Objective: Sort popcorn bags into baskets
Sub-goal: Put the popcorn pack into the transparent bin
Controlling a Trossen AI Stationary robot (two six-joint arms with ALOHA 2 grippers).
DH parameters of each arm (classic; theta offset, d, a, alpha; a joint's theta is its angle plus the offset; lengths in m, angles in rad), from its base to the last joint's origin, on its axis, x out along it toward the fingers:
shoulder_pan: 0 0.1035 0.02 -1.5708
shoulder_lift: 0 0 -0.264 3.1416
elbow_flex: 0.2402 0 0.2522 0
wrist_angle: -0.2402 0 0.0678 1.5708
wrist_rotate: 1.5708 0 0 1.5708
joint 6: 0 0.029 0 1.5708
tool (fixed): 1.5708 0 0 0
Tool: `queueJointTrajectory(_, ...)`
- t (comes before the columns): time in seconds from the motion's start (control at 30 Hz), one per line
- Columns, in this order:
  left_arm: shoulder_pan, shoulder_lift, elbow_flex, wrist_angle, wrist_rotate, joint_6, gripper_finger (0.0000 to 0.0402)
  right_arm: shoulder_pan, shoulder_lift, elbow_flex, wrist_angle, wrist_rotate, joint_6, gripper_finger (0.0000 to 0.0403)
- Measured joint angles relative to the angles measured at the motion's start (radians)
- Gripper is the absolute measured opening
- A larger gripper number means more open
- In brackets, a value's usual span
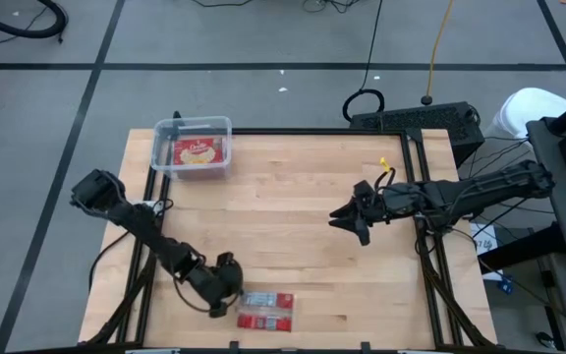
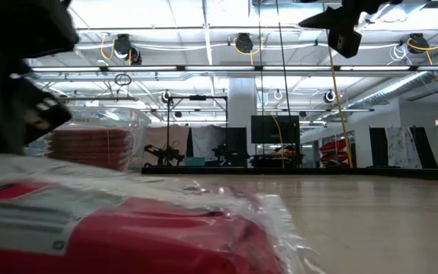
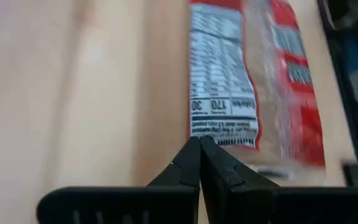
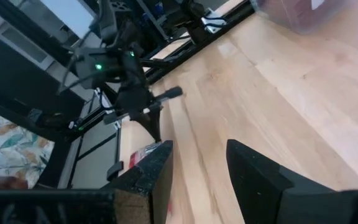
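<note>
The tub sits at the far left corner of the table and already holds red packets; the high view shows one face up, and the low view suggests a stack of several inside, so part of the sorting looks done. What remains on the table, as far as can be seen, is one bag near the front edge, left of centre, lying with its printed panel up; whether it is a single packet or two together I cannot tell. The left gripper is down at that bag's left end. In the left wrist view its fingers are pressed together, tips meeting right at the bag's near edge; whether they have pinched the wrapper or closed just short of it is not clear. Well apart, over the right half of the table, the right gripper hangs with its jaws partly open and nothing between them.
</note>
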Motion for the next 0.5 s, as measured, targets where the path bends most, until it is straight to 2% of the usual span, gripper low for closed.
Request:
queueJointTrajectory(0.27,0.096,-0.011,0.045,0.000,-0.033,0.035,0.0002,0.005,0.070,0.000,-0.030,0.012,0.111,0.0144)
queueJointTrajectory(0.43,0.139,-0.012,0.091,-0.002,-0.022,0.094,0.0002,0.008,0.136,0.000,-0.029,-0.080,0.120,0.0144)
queueJointTrajectory(0.5,0.155,-0.012,0.113,-0.001,0.035,0.097,0.0002,0.012,0.164,0.000,-0.029,-0.126,0.119,0.0144)
